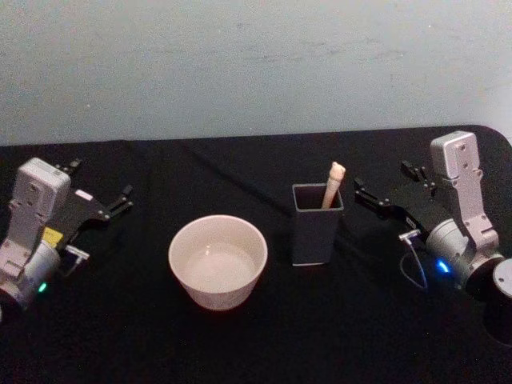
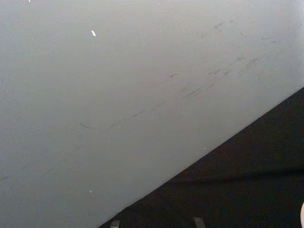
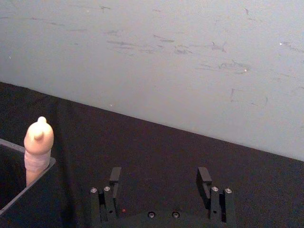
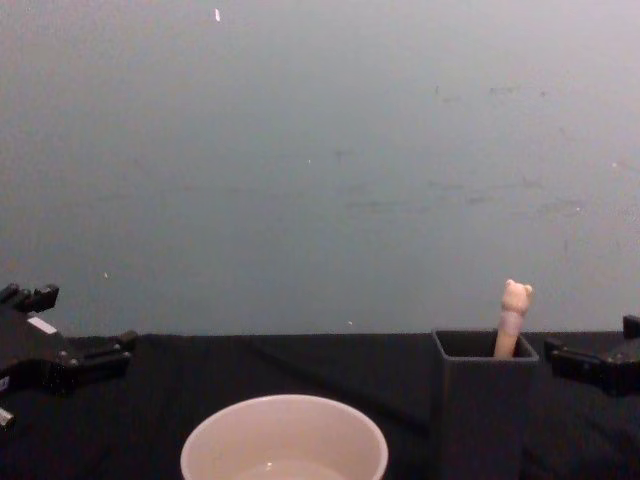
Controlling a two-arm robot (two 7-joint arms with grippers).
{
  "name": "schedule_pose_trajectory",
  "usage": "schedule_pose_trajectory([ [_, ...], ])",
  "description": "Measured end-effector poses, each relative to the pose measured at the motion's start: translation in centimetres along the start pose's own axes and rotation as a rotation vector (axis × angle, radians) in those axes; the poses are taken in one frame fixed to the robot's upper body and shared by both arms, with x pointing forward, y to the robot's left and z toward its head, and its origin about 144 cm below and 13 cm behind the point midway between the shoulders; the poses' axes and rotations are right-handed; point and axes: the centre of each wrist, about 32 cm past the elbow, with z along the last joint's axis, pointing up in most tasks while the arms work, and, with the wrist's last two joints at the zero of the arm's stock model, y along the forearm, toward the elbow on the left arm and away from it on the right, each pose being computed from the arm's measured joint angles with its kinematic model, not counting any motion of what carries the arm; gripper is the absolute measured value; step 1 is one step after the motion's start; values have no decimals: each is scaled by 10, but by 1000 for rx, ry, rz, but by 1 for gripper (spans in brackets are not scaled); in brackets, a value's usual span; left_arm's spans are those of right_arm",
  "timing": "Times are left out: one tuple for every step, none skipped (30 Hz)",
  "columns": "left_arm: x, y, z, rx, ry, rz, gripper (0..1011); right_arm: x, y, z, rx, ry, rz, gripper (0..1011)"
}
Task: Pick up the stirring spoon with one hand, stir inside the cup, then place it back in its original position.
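From the head view I see the spoon (image 1: 333,183) standing in the holder (image 1: 316,226), right of the cup (image 1: 218,261) on the tabletop (image 1: 128,336); left pincer (image 1: 102,190) and right pincer (image 1: 394,186) rest released at either side. My right wrist view shows its fingers (image 3: 114,176) spread beside the spoon. The chest view shows the bear head above the holder.

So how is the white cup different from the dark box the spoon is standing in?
The cup is round, wide and cream-white; the holder is square, narrow and dark grey. The holder stands taller than the cup. The holder has the stirring spoon upright in it, bear head poking out, while no spoon is in the cup. Both sit upright and open-topped on the black table, side by side.
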Motion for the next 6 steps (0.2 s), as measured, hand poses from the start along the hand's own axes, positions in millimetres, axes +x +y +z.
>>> schedule_pose_trajectory([
  [0,0,0,0,0,0,1001,0,0,0,0,0,0,1000],
  [0,0,0,0,0,0,1001,0,0,0,0,0,0,1000],
  [0,0,0,0,0,0,1001,0,0,0,0,0,0,1000],
  [0,0,0,0,0,0,1001,0,0,0,0,0,0,1000],
  [0,0,0,0,0,0,1001,0,0,0,0,0,0,1000],
  [0,0,0,0,0,0,1001,0,0,0,0,0,0,1000],
])
